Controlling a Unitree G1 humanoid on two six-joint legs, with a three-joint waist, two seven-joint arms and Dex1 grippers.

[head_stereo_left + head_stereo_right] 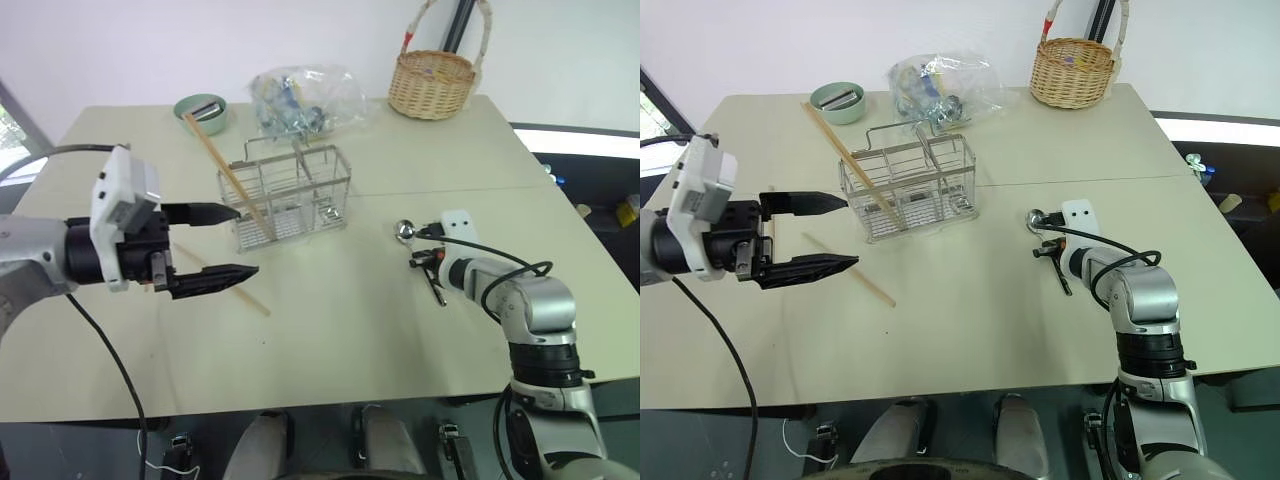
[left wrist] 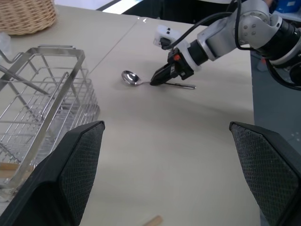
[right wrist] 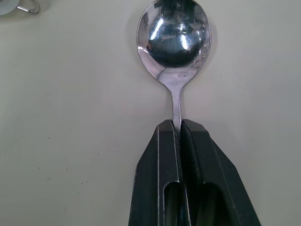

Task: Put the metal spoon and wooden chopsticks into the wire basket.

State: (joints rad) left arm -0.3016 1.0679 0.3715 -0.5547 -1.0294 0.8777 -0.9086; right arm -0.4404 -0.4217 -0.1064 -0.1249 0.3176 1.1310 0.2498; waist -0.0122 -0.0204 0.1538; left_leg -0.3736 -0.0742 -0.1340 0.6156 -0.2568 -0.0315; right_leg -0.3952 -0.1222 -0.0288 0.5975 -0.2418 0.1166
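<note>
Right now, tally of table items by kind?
Metal spoons: 2
Wooden chopsticks: 3, one leaning in the wire basket, two flat on the table
Wire basket: 1
Wicker basket: 1
Green bowl: 1
Plastic bag: 1
Total: 9

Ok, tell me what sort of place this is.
Probably an indoor test setup made to look like a kitchen: a plain table against a white wall, bearing a wire basket, metal spoons and a wicker basket.

A beige table (image 1: 330, 330) carries all the rest. At its far edge stands a wicker basket (image 1: 431, 84). Beside that basket lies a clear plastic bag (image 1: 300, 98), then a green bowl (image 1: 201, 108).
</note>
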